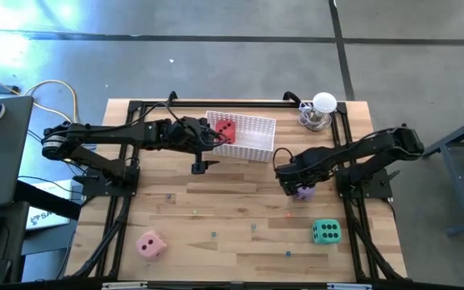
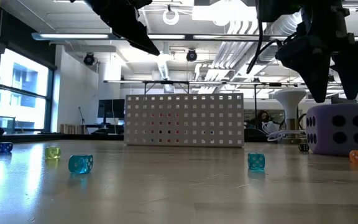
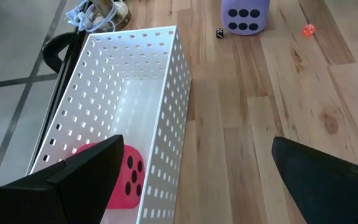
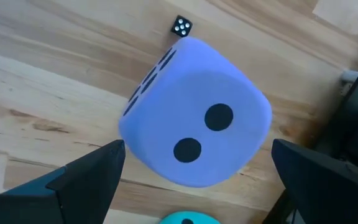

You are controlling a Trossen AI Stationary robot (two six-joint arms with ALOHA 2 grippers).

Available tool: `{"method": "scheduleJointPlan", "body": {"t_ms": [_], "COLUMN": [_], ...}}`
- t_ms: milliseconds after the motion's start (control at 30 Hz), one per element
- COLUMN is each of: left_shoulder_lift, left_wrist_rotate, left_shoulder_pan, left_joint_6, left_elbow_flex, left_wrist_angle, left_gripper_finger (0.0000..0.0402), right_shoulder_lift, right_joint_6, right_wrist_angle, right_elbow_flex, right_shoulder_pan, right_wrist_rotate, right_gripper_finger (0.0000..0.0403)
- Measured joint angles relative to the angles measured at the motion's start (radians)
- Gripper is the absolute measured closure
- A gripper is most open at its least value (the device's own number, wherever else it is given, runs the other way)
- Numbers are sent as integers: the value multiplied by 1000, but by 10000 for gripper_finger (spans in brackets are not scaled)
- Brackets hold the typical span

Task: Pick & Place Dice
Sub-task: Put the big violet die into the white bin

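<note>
Progress at roughly one quarter, judged by how the dice lie. One of the four large dice, the red die (image 1: 225,129), already rests inside the white perforated basket (image 1: 256,137) at the far side of the bench (image 1: 232,201); the left wrist view shows it lying on the basket floor against one wall.

Three dice are left on the bench. The purple die (image 4: 194,112) sits near the bench's right side, directly under the right hand (image 1: 296,181), whose fingers stand wide apart just above the cube without touching it, so no grasp is made yet. This is probably the next die to be taken. The green die (image 1: 325,232) lies nearer the front on the right, and the pink die (image 1: 151,244) lies at the front left, both well apart from either arm and from the basket.

The left hand (image 1: 200,165) hangs just beside the basket's near wall, fingers spread and holding nothing.

Several small coloured dice (image 2: 80,163) are scattered over the bench; they appear to be clutter rather than task pieces.

Remaining work, as estimated: close on the purple die, carry it to the basket, then repeat for green and pink.
</note>
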Motion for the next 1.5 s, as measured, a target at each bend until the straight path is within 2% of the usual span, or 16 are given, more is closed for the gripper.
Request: {"method": "scheduleJointPlan", "body": {"t_ms": [233,700,1500], "left_shoulder_lift": [0,0,0], "left_wrist_rotate": [0,0,0], "left_shoulder_pan": [0,0,0], "left_joint_6": [0,0,0], "left_elbow_flex": [0,0,0], "left_wrist_angle": [0,21,47], "left_gripper_finger": [2,2,2], "right_shoulder_lift": [-40,-59,-58], "right_joint_6": [-3,-25,-8], "right_wrist_angle": [115,213,254], "right_elbow_flex": [-86,-166,-194], "right_shoulder_pan": [0,-35,-24], "right_wrist_rotate": [-21,-56,36], "right_gripper_finger": [4,4,6]}}
